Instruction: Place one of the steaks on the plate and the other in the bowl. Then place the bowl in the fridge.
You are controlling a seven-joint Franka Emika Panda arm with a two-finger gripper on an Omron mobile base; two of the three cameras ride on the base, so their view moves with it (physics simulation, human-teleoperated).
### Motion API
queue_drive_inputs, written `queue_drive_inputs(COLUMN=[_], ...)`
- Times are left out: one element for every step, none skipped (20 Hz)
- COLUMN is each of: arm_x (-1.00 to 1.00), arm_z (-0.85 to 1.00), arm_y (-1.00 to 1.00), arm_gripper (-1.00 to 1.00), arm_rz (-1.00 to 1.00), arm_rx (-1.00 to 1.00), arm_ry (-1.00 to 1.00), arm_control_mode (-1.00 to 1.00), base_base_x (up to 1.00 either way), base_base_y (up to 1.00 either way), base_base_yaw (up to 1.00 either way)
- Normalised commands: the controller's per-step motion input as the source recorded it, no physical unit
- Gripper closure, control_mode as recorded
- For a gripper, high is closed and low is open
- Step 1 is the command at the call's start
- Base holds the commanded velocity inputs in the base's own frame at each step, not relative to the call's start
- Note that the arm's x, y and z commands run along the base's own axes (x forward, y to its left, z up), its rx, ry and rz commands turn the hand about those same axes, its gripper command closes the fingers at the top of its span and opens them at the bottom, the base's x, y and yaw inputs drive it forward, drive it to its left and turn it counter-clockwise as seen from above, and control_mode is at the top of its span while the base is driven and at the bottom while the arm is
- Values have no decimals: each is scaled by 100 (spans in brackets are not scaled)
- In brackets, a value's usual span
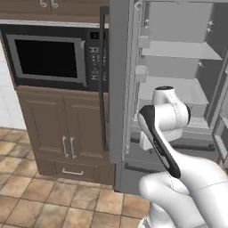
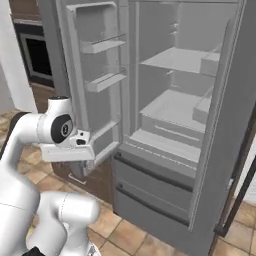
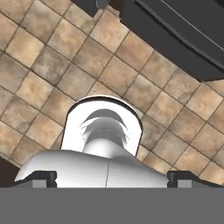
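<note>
The fridge (image 1: 178, 53) stands straight ahead with both upper doors swung wide, its grey shelves (image 2: 175, 60) and lower drawers (image 2: 150, 185) facing me. My arm is folded up in front of it, the hand (image 2: 67, 151) level with the left door's lowest bin. The gripper (image 3: 112, 179) points down at the tiled floor, open, with nothing between its fingertips (image 3: 41, 178). The fridge's dark base (image 3: 183, 30) crosses the top right of the hand view. The steaks, the plate and the bowl are out of view.
A black microwave (image 1: 46, 58) sits in brown cabinets (image 1: 67, 133) left of the fridge. The open left door (image 2: 100, 75) with its bins is beside my hand. The right door (image 2: 225, 125) juts out on the right. Tiled floor (image 1: 44, 200) lies below.
</note>
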Motion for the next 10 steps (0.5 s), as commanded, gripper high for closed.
queue_drive_inputs(arm_x=[0,0,0,0,0,0,0,0,0,0], arm_z=[0,0,0,0,0,0,0,0,0,0], arm_y=[0,0,0,0,0,0,0,0,0,0], arm_gripper=[-100,-100,-100,-100,-100,-100,-100,-100,-100,-100], arm_rz=[0,0,0,0,0,0,0,0,0,0], arm_rx=[0,0,0,0,0,0,0,0,0,0], arm_ry=[0,0,0,0,0,0,0,0,0,0], arm_control_mode=[100,100,100,100,100,100,100,100,100,100], base_base_x=[-61,-78,-89,-96,-92,-89,-79,-85,-85,-84], base_base_y=[-12,-9,-10,-18,-19,-19,-24,-26,-16,-7], base_base_yaw=[66,61,58,58,57,58,59,58,57,57])
